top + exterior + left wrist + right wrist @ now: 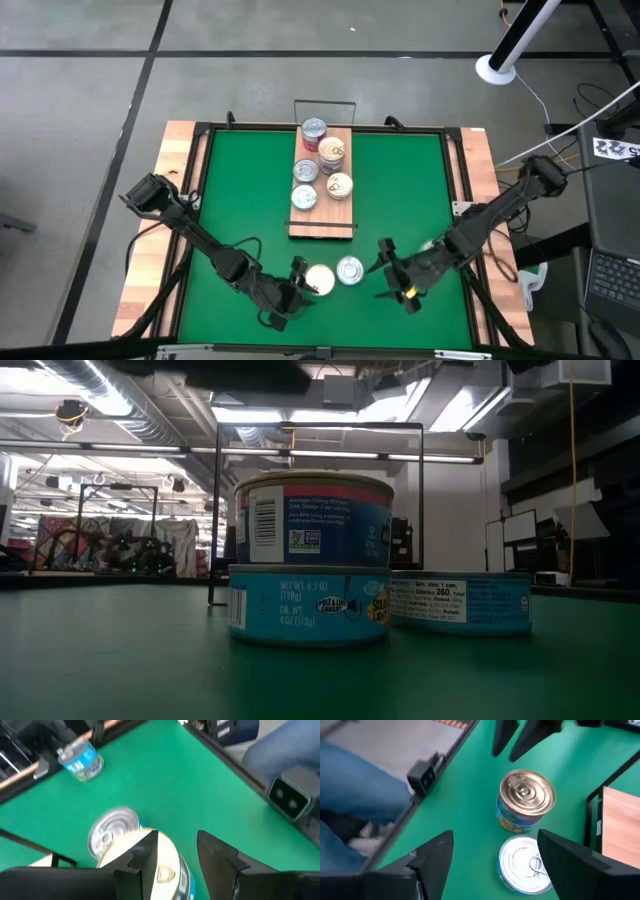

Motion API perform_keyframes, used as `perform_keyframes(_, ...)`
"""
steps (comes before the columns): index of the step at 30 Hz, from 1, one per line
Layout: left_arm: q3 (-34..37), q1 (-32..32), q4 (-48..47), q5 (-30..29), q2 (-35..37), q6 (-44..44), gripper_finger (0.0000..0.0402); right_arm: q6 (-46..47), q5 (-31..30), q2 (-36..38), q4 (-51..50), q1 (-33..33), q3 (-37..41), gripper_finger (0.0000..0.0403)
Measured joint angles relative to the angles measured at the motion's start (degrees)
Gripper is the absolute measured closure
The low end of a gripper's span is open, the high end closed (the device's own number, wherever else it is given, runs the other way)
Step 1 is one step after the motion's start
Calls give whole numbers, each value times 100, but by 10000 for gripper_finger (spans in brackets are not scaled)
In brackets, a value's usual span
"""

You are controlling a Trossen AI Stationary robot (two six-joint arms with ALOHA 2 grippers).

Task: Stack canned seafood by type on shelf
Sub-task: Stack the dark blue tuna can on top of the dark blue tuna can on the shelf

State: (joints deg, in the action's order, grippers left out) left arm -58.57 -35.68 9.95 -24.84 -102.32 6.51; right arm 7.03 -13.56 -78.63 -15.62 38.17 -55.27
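The left gripper [297,281] is held partly open with nothing gripped; a gold-topped tin [319,280] is found just beside its fingertips; a silver-topped tin [349,270] lies touching that tin, between the two grippers; the right gripper [392,273] is spread wide and empty, the silver tin just ahead of its jaws; more tins [320,170] are seen on the shelf [322,229], well beyond both.

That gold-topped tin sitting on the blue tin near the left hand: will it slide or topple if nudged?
Probably slides rather than topples: the gold-topped tin is squat and rests flat on the blue tin. Its smooth metal wall may slip between the left hand's fingers. It looks rigid, unlikely to dent.
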Motion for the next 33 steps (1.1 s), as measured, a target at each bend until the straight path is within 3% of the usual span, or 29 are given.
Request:
perform_keyframes(14,0,96,-935,-59,-28,91,270,-1884,-1502,-1467,966,118,0,117)
perform_keyframes(25,0,118,-906,-167,-254,645,273,-2426,-1600,-1904,1571,118,-4,117)
perform_keyframes(33,0,120,-910,-278,-254,914,332,-2429,-1739,-1913,1575,118,-4,117)
